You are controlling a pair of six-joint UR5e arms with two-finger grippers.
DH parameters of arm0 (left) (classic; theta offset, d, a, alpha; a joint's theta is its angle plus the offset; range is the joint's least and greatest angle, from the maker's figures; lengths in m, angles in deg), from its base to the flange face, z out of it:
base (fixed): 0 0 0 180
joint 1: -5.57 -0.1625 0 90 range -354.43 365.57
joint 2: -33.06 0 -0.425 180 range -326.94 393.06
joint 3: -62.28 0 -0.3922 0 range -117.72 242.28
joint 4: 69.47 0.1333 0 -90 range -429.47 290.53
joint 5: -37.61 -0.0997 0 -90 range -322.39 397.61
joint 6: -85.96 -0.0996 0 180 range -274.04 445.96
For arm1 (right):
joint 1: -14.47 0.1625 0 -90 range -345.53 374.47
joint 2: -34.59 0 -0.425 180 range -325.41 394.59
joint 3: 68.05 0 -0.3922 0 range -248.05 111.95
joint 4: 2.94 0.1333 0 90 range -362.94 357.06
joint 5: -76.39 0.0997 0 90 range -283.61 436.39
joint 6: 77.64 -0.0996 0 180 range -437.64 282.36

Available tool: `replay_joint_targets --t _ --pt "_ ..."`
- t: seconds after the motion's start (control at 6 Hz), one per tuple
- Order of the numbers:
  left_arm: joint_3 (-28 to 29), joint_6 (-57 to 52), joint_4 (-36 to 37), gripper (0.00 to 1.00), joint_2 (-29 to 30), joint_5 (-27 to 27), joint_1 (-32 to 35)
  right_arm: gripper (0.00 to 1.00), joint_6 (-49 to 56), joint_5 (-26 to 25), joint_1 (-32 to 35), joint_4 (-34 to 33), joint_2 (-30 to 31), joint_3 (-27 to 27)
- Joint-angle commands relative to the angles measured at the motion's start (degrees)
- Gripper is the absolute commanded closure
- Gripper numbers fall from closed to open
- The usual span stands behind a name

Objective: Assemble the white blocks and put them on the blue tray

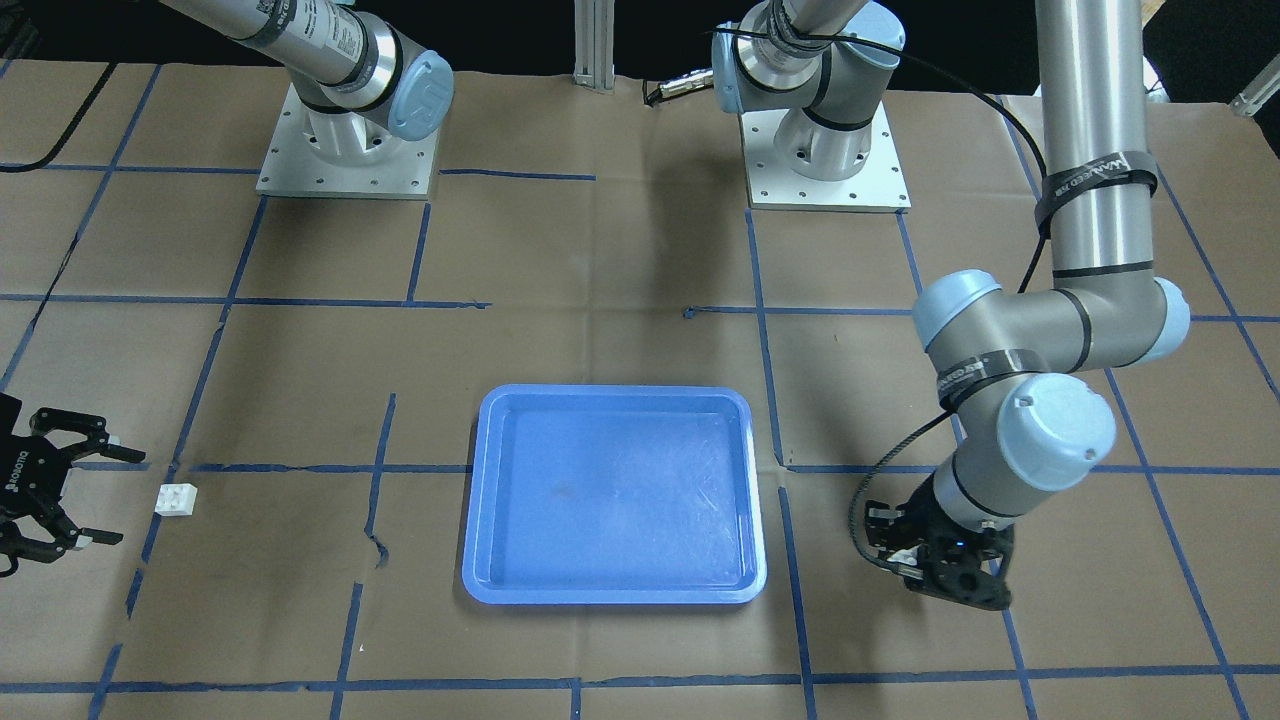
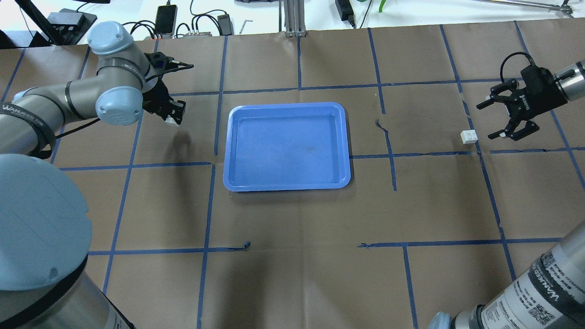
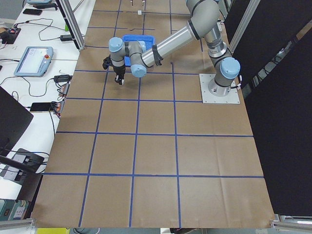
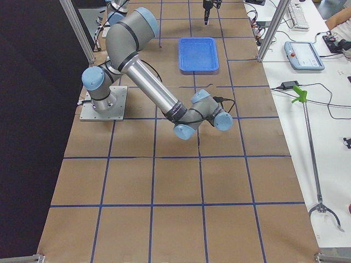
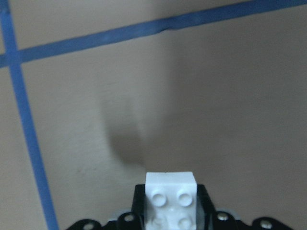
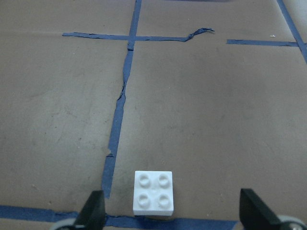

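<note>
Left gripper [image 2: 172,117] hangs over the paper [image 2: 292,219], near the tray's left side, pointing down. Its jaws are closed on the first block [image 5: 171,197], whose studs face the wrist camera. Tray [image 2: 287,106] lies flat mid-table. Second block [image 2: 469,136] sits studs up on the paper, well right of the tray, just beside a tape line [image 2: 484,176]. Right gripper [image 2: 485,121] is just beyond it, jaws spread wide, not touching.

Flat paper [image 2: 292,228] separates left hand [image 2: 171,115] and right hand [image 2: 483,121] from the blue tray [image 2: 288,187]'s rim.
</note>
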Motion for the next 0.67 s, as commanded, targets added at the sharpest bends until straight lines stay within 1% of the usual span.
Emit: replay_joint_targets --t 0.0,0.17,0.33,0.5 --pt "0.04 -8.21 -0.53 0.93 -2.96 -0.12 9.72 0.00 0.24 0.03 0.34 -0.14 -0.33 1.91" --pt "-0.66 -17.84 -0.53 0.92 -2.36 -0.03 13.49 0.00 0.15 0.03 0.69 -0.14 -0.41 2.35" --pt "-0.93 -24.81 -0.44 0.91 -2.18 -0.38 17.45 0.00 0.24 0.03 0.69 -0.40 -0.50 3.05" --pt "-1.02 -34.19 -0.36 0.91 -1.57 -0.38 20.97 0.00 0.24 0.03 0.69 -3.71 -1.29 2.97"
